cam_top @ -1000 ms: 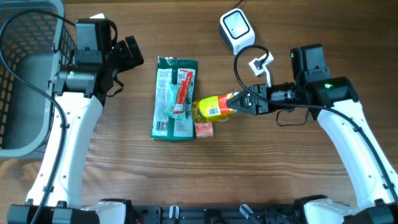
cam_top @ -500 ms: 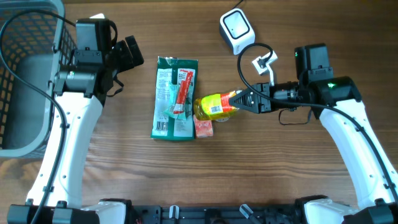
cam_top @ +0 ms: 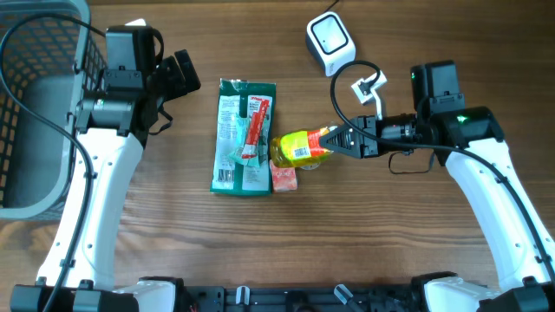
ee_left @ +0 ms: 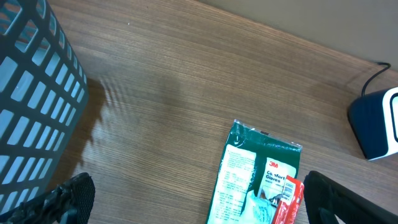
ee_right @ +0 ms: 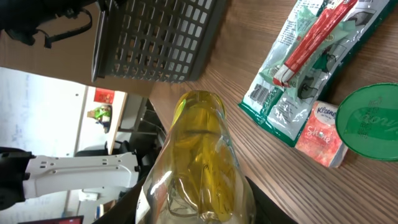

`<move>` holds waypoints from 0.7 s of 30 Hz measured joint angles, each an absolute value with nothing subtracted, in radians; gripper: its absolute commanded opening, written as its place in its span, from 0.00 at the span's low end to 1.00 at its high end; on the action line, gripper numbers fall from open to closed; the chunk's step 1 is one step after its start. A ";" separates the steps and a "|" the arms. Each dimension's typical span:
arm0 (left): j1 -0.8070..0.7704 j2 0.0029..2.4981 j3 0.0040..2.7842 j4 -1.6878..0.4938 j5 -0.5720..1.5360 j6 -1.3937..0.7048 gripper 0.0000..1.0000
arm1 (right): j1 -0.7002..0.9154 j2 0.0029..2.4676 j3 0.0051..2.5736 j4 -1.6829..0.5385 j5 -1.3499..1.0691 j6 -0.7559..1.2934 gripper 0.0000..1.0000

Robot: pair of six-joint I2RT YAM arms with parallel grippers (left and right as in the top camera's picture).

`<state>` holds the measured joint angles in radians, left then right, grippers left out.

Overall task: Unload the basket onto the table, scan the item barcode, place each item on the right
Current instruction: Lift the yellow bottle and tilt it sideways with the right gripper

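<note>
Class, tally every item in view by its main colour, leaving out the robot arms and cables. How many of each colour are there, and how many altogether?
Green: 2, glove pack and round lid
Red: 1, slim packet
Yellow: 1, bottle
Pink-orange: 1, tissue pack
White: 1, scanner
Grey: 1, basket
Total: 7

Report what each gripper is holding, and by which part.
Right gripper holds the yellow bottle by its neck end, the body sticking out past the jaws. Left gripper is open and holds nothing.
</note>
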<state>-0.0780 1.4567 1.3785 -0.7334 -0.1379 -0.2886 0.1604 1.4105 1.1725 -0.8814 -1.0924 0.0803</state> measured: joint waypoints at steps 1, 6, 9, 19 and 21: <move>-0.078 1.457 1.378 -0.733 -0.138 -0.289 1.00 | 0.160 1.411 1.172 -0.882 -1.092 0.080 0.09; -0.078 1.457 1.378 -0.733 -0.138 -0.289 1.00 | 0.160 1.411 1.172 -0.883 -1.114 0.080 0.09; -0.078 1.456 1.378 -0.733 -0.138 -0.289 1.00 | 0.160 1.411 1.172 -0.899 -1.146 0.073 0.09; -0.078 1.457 1.378 -0.733 -0.138 -0.289 1.00 | 0.160 1.411 1.170 -1.130 -1.253 -0.132 0.09; -0.078 1.457 1.378 -0.733 -0.138 -0.289 1.00 | 0.160 1.411 1.170 -1.138 -1.264 -0.162 0.09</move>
<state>-0.0780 1.4567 1.3785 -0.7334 -0.1379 -0.2886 0.1600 1.4105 1.1702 -1.1378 -1.2644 -0.1619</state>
